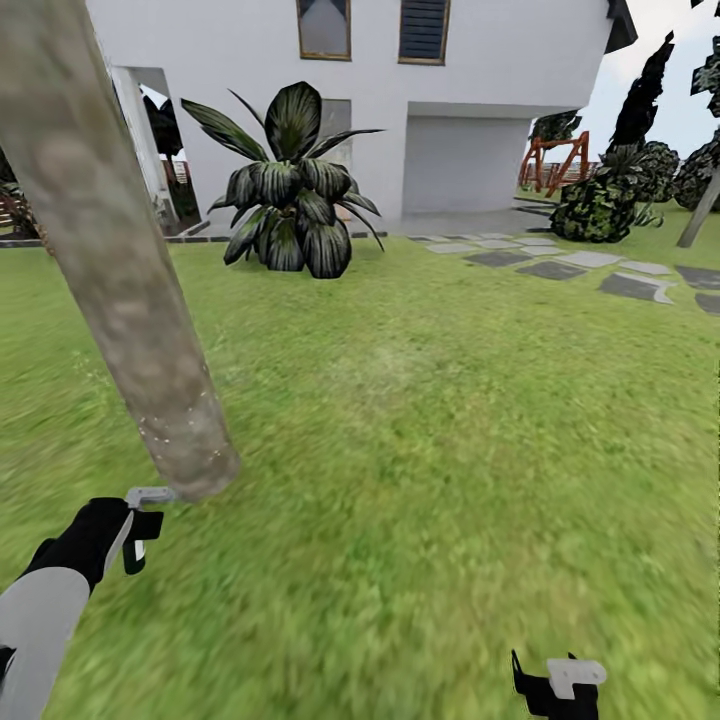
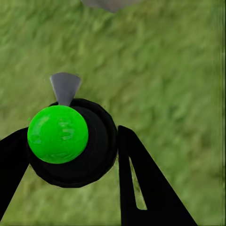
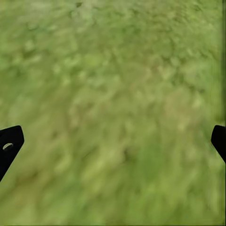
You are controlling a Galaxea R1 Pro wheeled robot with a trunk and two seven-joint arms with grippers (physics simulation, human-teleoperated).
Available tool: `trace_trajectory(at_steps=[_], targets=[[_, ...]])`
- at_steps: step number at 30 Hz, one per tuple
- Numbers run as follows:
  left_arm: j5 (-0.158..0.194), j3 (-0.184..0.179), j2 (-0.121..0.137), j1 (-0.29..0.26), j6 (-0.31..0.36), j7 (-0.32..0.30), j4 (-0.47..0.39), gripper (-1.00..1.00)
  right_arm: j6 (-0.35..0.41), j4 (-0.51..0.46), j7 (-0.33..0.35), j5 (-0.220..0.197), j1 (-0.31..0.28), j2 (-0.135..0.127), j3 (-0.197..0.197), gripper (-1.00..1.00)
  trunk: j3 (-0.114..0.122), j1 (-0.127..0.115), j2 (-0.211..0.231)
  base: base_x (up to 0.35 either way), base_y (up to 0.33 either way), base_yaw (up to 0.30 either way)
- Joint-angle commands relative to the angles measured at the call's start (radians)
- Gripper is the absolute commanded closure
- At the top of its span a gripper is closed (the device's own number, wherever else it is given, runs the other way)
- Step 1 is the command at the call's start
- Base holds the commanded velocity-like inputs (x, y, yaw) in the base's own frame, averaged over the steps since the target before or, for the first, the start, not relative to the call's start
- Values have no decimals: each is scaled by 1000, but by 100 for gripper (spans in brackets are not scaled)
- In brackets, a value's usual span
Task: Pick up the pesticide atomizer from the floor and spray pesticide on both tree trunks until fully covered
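Note:
A thick, blotchy grey-tan tree trunk leans across the left of the head view and meets the lawn just ahead of my left gripper. That gripper is shut on the pesticide atomizer, a dark round body with a bright green top and a grey nozzle. The nozzle points toward the trunk's base but is short of it. A second, thinner grey trunk stands far off at the right edge. My right gripper hangs open over bare grass, its fingertips wide apart.
A dark broad-leaved plant grows in front of the white house. Grey stepping stones cross the grass at the right, past dark shrubs and a red swing frame. Open lawn lies between.

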Motion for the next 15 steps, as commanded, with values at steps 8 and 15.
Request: trace_trajectory(at_steps=[8,15], targets=[[-12,6,0,-1,5,-9,-1,100,-2,1,-5,11,-1,0,-5,-100,-1,0,0,113,-268,0],[-12,6,0,-1,5,-9,-1,100,-2,1,-5,11,-1,0,-5,-100,-1,0,0,113,-268,59]])
